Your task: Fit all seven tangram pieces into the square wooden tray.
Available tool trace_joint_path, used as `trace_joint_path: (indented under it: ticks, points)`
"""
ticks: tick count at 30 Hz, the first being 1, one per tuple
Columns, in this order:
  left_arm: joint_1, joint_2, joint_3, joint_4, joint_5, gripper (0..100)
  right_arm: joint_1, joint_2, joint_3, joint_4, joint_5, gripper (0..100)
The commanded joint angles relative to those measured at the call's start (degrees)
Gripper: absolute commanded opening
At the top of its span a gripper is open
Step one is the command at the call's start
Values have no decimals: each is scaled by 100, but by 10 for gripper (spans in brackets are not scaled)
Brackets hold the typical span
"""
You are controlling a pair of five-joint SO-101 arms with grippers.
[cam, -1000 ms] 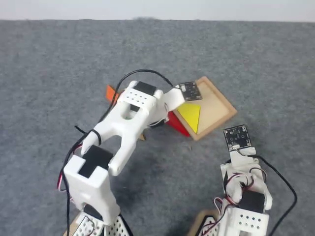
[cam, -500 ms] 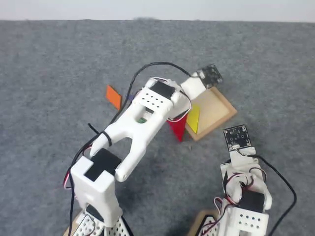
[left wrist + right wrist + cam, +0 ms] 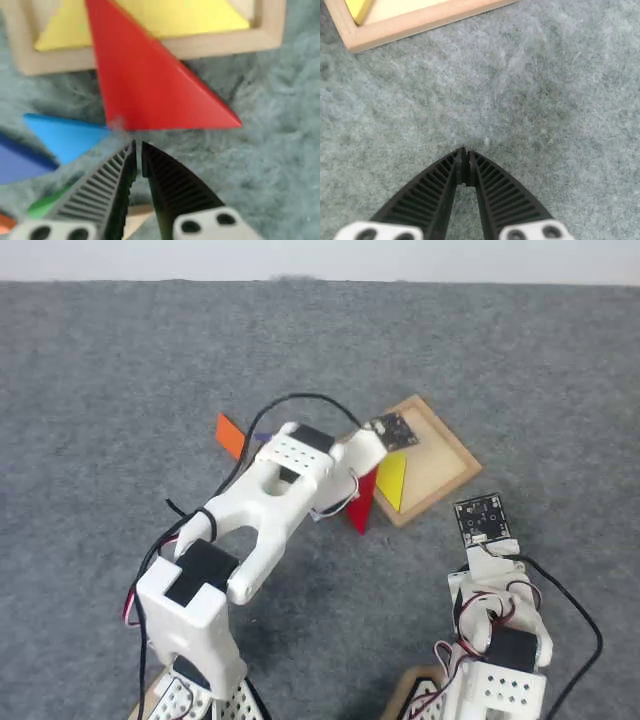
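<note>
The square wooden tray (image 3: 436, 454) lies right of centre with a yellow triangle (image 3: 392, 480) inside it. A red triangle (image 3: 362, 500) rests across the tray's near-left rim, partly on the carpet. In the left wrist view the red triangle (image 3: 150, 85) overlaps the rim (image 3: 55, 62) and the yellow triangle (image 3: 155, 17). My left gripper (image 3: 137, 147) is shut and empty, its tips just short of the red triangle's near edge. My right gripper (image 3: 466, 154) is shut over bare carpet, short of the tray's corner (image 3: 415, 22).
Beside the left gripper lie a light blue triangle (image 3: 65, 135), a dark blue piece (image 3: 15, 162) and a green piece (image 3: 47, 205). An orange piece (image 3: 230, 436) sits on the carpet left of the left arm (image 3: 285, 475). Grey carpet stretches all around.
The left arm swung out over the tray and drew back again. The red triangle has turned, one corner now pointing toward the front. The right arm stayed still.
</note>
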Motion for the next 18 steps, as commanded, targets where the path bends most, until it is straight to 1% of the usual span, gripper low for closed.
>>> trace_joint_path:
  ticks: [1,5,8,12,15,18]
  points:
    - [88,-308,127,-343,-62,14,48,-84,105,-40,88,9]
    - [105,-299,321,-712,-44,15,48,-84,105,-40,88,9]
    - [105,-299,312,-809,-44,16,48,-84,105,-40,88,9]
    - [105,-299,312,-1160,-26,17,48,-84,105,-40,88,9]
    - [105,-299,312,-1407,158,17,48,-84,105,-40,88,9]
    - [123,-299,312,-1547,185,17,48,-84,105,-40,88,9]
